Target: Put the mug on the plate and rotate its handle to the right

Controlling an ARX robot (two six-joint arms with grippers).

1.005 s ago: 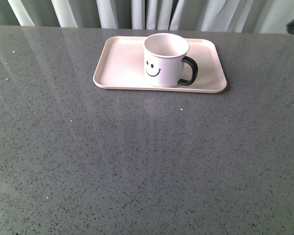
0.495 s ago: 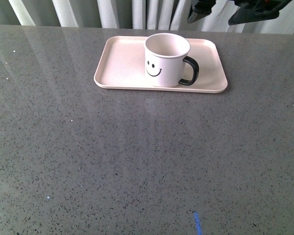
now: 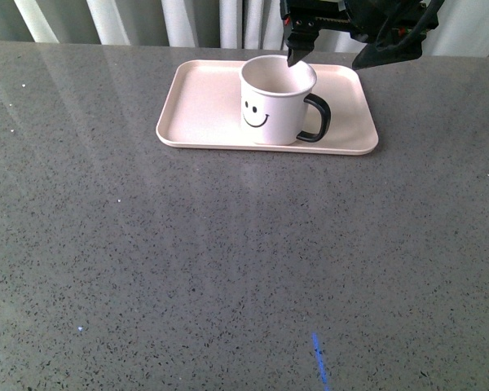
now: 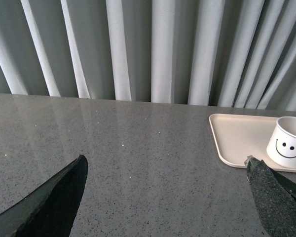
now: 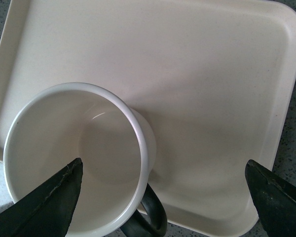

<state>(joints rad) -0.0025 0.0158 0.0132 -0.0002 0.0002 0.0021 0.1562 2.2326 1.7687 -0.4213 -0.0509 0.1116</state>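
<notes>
Front view: mug point(image 3: 277, 102) is seen upright on the plate point(image 3: 204, 106), handle point(image 3: 316, 120) turned right. Right gripper point(image 3: 328, 61) is held above it, jaws spread wide — one tip over the mug's mouth. Left gripper point(image 4: 165, 165) is likewise spread, low over the table point(image 3: 228, 261), well apart from the plate.

From the front we look down across the surface point(image 3: 228, 269) toward the curtain point(image 3: 187, 20), with the plate point(image 3: 204, 106) and mug point(image 3: 275, 102) at the far side. Our left wrist camera sits low, facing the curtain almost level, and catches plate and mug well away at the frame's edge. The right wrist one stares steeply down, very close over mug and plate. All three views share those two.
</notes>
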